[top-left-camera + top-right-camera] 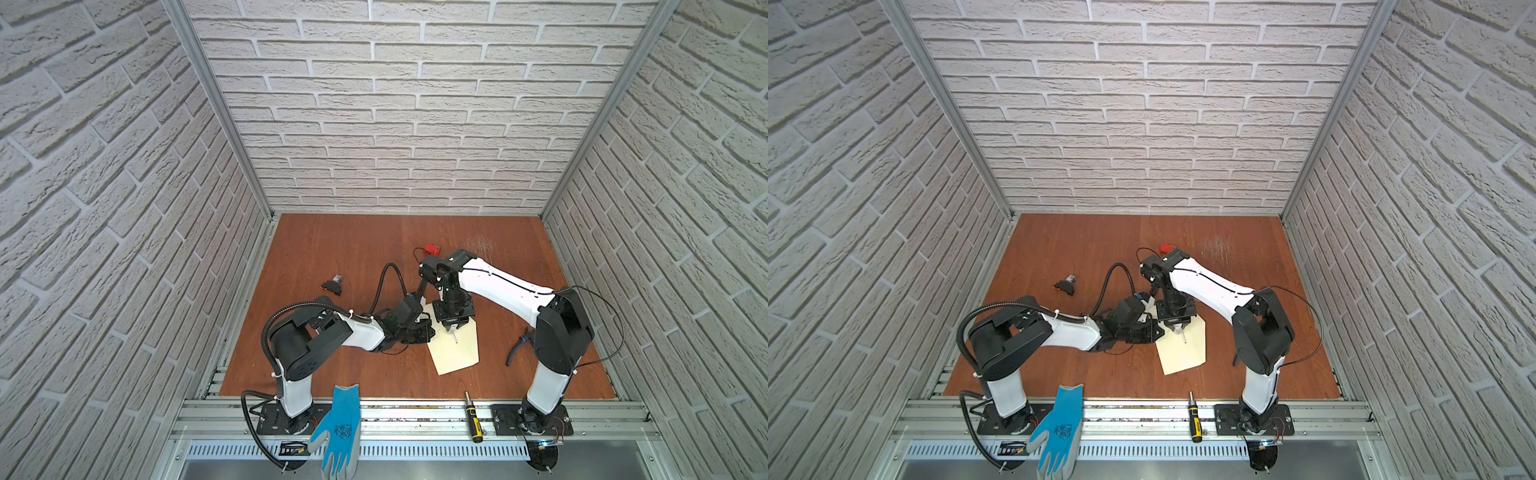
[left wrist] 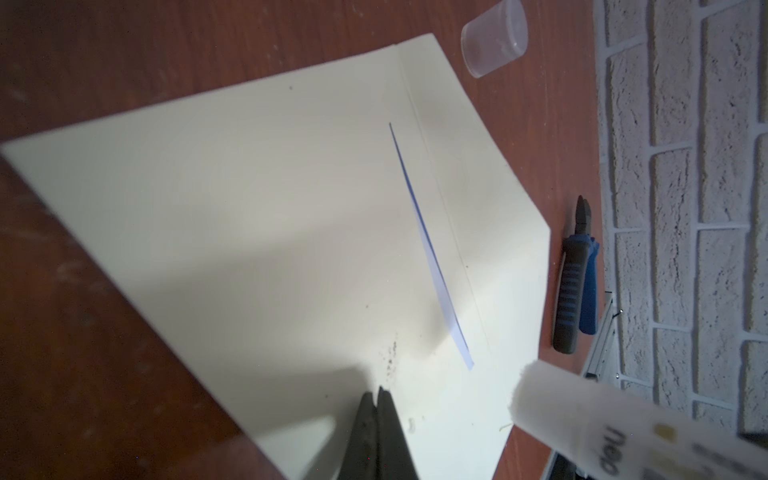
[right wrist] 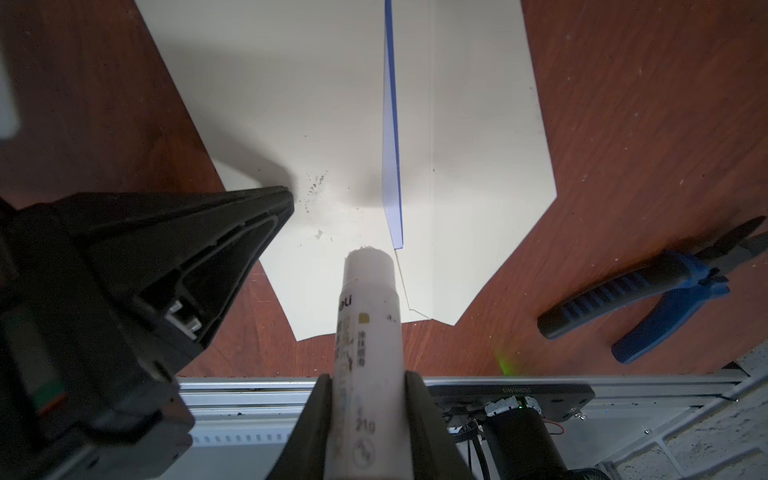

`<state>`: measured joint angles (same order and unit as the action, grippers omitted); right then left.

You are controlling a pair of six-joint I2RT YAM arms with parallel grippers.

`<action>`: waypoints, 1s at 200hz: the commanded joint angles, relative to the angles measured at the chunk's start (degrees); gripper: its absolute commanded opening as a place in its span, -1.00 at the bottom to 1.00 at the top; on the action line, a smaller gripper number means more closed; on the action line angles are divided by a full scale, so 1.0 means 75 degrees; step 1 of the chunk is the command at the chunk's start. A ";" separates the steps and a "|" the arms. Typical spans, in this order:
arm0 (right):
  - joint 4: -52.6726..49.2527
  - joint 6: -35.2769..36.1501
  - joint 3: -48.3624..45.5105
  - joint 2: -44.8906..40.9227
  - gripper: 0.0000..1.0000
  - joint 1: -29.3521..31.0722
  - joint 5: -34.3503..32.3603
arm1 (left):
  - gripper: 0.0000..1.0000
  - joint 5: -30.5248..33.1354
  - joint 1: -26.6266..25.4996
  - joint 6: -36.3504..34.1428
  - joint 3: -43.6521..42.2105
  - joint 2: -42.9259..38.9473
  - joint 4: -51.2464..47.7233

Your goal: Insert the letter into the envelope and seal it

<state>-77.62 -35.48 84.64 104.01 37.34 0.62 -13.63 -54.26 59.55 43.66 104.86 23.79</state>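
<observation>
The cream envelope lies flat on the wooden table, its pointed flap open toward the right. A thin blue-edged strip of the letter shows at the pocket's mouth; the rest is hidden inside. My left gripper is shut, its tips resting on the envelope near its left edge. My right gripper is shut on a white glue stick. The stick's bare tip points down at the envelope beside the flap crease; I cannot tell whether it touches.
Blue-handled pliers lie right of the envelope. A clear cap lies off its far corner. A red part and a small black part sit further back. A blue glove and a screwdriver lie on the front rail.
</observation>
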 commanded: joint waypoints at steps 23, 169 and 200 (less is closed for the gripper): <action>0.0098 -0.0073 0.0011 0.0217 -0.90 0.0153 0.0307 | -1.00 0.0182 0.0025 -0.0159 -0.0163 0.0346 -0.0839; 0.0496 0.0043 0.0087 0.1114 -0.90 0.0236 0.0420 | -1.00 0.0130 0.0039 -0.0214 -0.0212 0.0314 -0.0863; 0.0436 0.0038 -0.0053 0.1476 -0.90 0.0172 0.0132 | -1.00 0.0122 0.0045 -0.0253 -0.0223 0.0282 -0.0907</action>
<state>-74.04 -35.35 84.97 111.66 38.68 4.03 -13.91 -54.26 59.13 43.66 104.86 23.83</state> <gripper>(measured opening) 0.270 0.045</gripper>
